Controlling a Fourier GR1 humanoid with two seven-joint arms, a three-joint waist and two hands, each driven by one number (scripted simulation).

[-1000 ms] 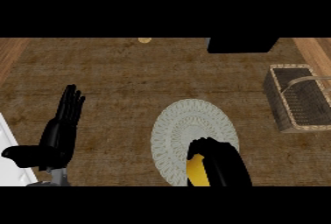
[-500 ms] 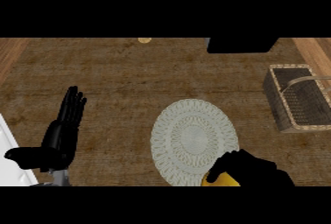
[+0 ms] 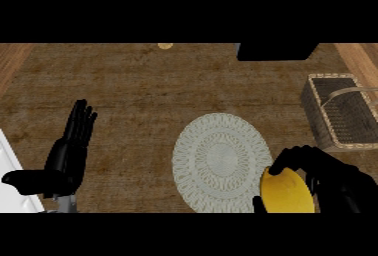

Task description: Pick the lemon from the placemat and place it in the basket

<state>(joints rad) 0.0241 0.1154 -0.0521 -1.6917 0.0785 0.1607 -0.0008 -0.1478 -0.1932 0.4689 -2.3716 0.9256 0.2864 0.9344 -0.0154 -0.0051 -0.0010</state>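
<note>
The yellow lemon [image 3: 286, 192] sits in my right hand [image 3: 334, 175], whose black fingers curl round it at the lower right, just off the right edge of the placemat. The round pale woven placemat [image 3: 218, 161] lies bare in the middle of the wooden counter. The wicker basket [image 3: 344, 112] with its arched handle stands at the right edge, a little beyond my right hand. My left hand [image 3: 68, 152] rests open at the lower left, fingers straight and pointing away.
A dark box [image 3: 275, 51] sits at the far edge, right of centre. A small pale round object [image 3: 165, 46] lies near the far edge. A white object [image 3: 15, 185] shows at the lower left corner.
My right hand has moved right, off the placemat toward the basket side, carrying the lemon with it. The left hand has stayed still.
</note>
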